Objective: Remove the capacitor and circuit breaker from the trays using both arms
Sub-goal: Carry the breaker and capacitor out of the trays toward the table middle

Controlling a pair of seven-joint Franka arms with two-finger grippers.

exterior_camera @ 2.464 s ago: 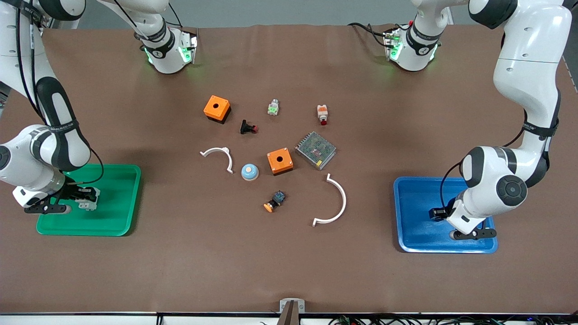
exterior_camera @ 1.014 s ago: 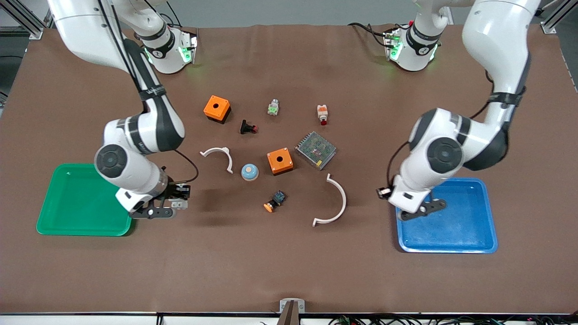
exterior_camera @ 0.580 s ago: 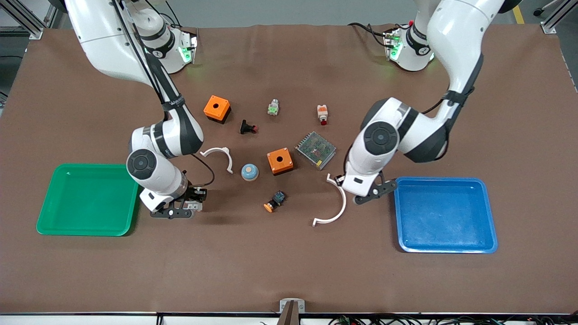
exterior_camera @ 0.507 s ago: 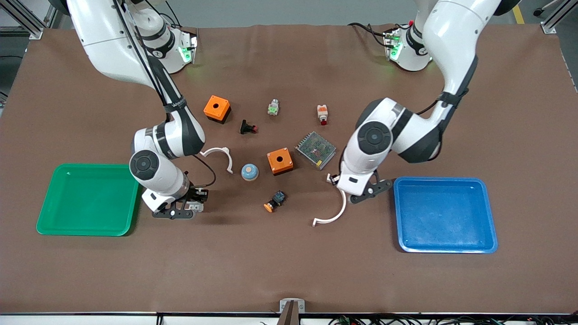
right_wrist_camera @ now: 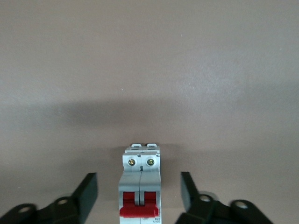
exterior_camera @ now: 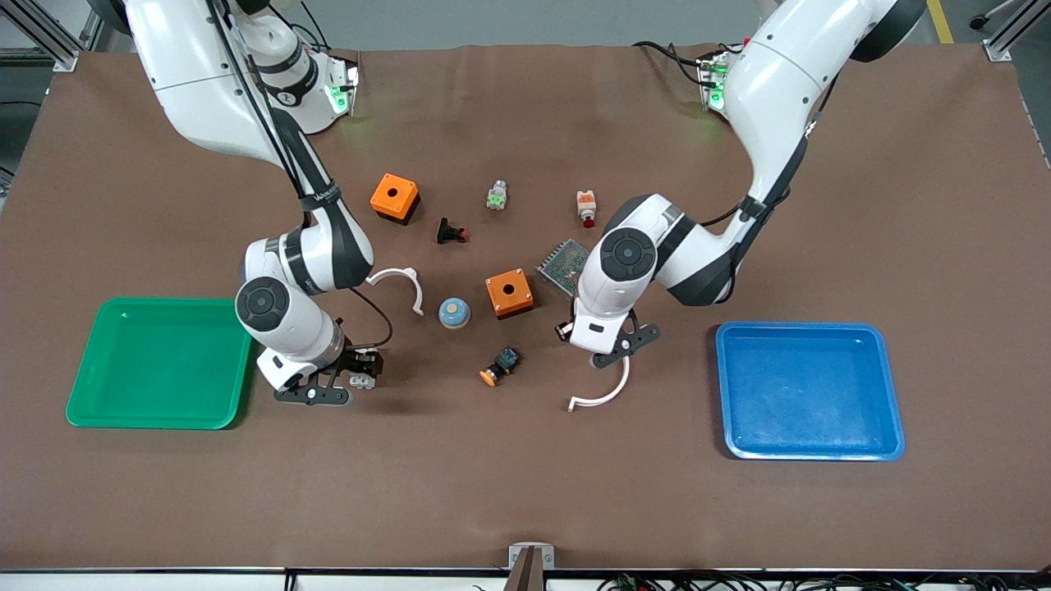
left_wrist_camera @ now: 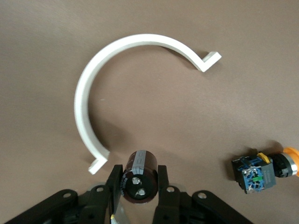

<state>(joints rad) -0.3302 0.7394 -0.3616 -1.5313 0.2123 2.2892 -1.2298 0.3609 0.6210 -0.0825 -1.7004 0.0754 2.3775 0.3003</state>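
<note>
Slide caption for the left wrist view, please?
Left gripper shut on a stubby black cylindrical capacitor above the brown table, beside a white curved plastic bracket.

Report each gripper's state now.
Left gripper: shut on the capacitor.
Right gripper: open, the breaker between its fingers.

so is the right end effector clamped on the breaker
No, the right end effector is open, with a gap either side of the breaker.
</note>
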